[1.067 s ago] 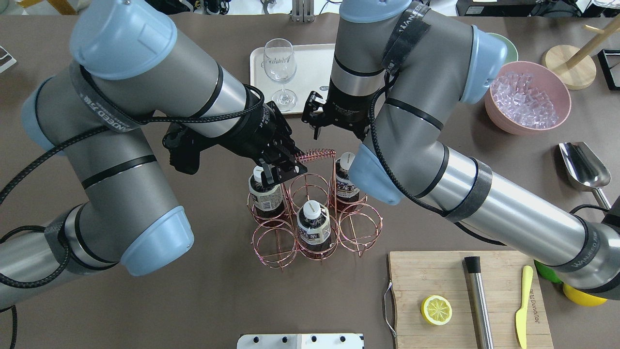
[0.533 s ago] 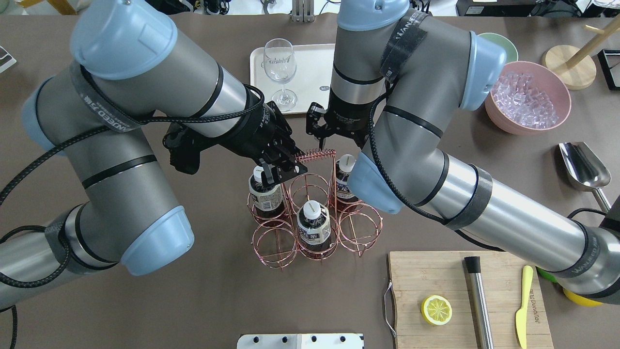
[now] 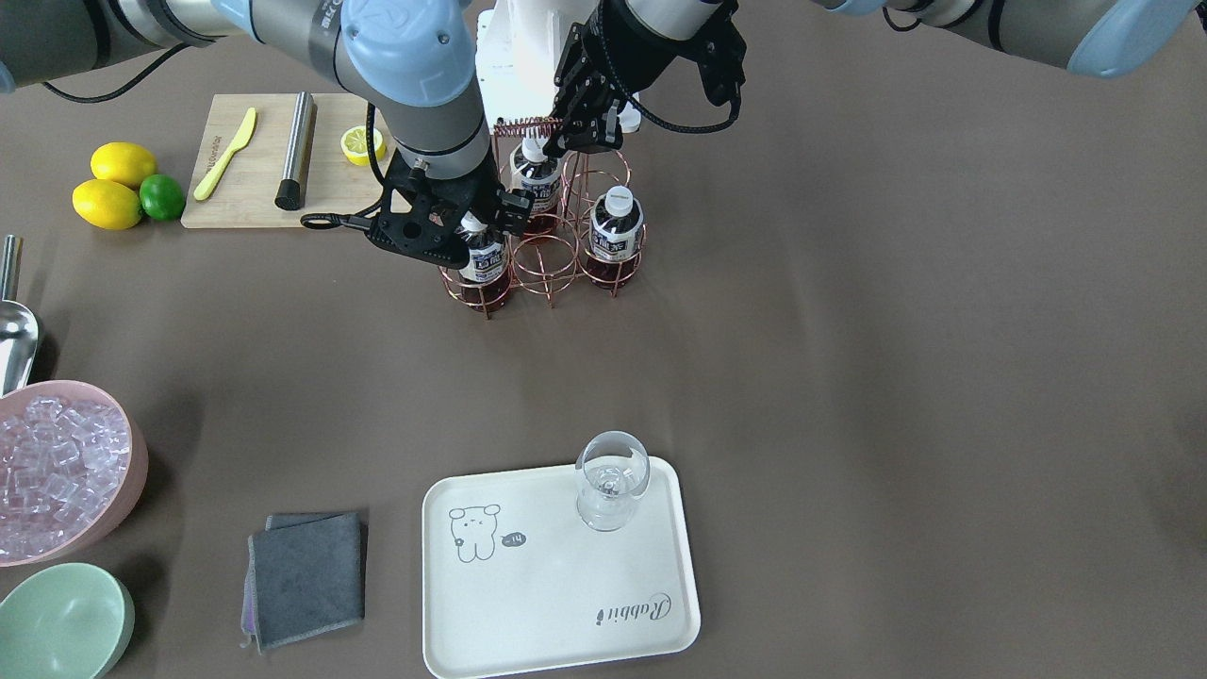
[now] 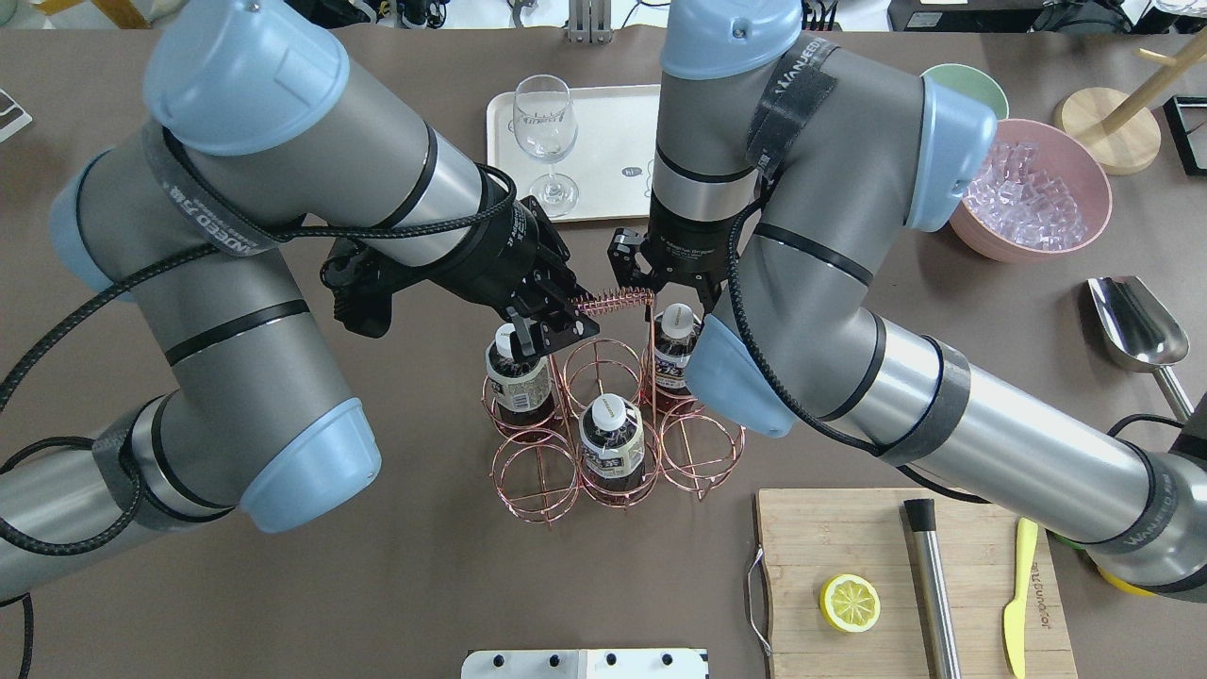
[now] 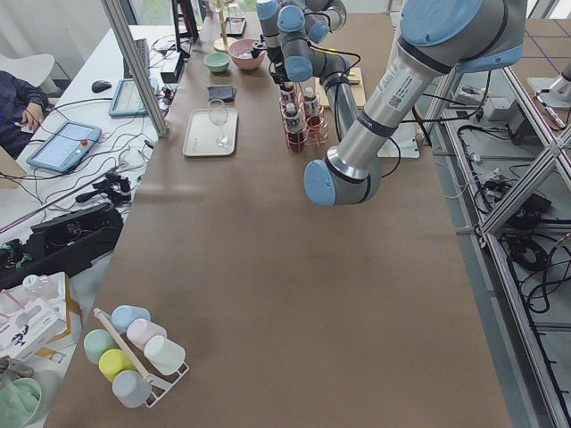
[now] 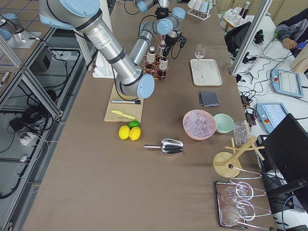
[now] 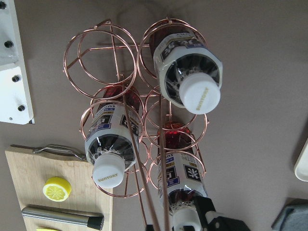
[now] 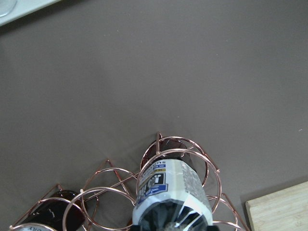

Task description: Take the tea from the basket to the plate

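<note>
In the overhead view the tea (image 4: 673,344) stands upright in the basket (image 4: 533,431), in the ring at 2 o'clock from the basket's middle. The right gripper (image 4: 665,290) hangs just above this bottle with its jaws wide, one finger on each side of the white cap (image 4: 677,321). The left gripper (image 4: 566,316), at 11 o'clock, is closed on the end of the coiled handle (image 4: 613,302). The plate (image 4: 613,132) lies at 12 o'clock, apart from the basket, and a wine glass (image 4: 545,141) stands on it.
</note>
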`<state>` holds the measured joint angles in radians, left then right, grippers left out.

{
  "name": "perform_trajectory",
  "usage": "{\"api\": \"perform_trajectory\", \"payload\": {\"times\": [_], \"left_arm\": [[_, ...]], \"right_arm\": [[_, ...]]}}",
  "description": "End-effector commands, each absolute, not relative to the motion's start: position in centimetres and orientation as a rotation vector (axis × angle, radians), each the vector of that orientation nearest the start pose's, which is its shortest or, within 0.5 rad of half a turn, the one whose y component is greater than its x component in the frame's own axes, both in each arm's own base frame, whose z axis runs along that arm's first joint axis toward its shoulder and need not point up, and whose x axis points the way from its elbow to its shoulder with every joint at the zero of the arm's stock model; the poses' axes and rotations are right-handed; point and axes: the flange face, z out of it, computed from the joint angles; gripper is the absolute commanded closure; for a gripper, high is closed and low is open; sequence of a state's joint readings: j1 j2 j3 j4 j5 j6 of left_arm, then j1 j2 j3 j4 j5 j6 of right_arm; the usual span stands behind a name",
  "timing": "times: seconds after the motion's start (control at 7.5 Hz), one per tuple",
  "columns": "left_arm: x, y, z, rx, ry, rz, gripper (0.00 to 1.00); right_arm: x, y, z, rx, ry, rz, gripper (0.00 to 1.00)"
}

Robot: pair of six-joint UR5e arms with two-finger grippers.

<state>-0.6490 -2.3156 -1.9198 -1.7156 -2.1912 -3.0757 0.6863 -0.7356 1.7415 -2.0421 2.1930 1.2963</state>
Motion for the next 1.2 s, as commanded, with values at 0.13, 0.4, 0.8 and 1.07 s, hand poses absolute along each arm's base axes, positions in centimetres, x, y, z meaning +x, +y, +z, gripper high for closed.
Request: {"api": "perform_trajectory", "payload": {"times": [0.13,0.4,0.8,1.07], "left_arm": [[41.5,-40.9,5.9,-1.092,0.959,-1.431,1.00],[41.5,-40.9,5.9,-1.092,0.959,-1.431,1.00],[41.5,-40.9,5.9,-1.092,0.959,-1.431,1.00],[41.5,-40.9,5.9,-1.092,0.959,-1.431,1.00]], "right_arm": [[-44.2,-45.9,13.4,-0.290,-0.738,0.199,1.00],[-41.6,-44.0,11.5,-0.286,-0.735,0.192,1.00],[-38.0,-44.3,8.0,-0.212,-0.772,0.140,1.00],[-36.2,-48.2,6.5,-0.181,-0.789,0.127,1.00]]}}
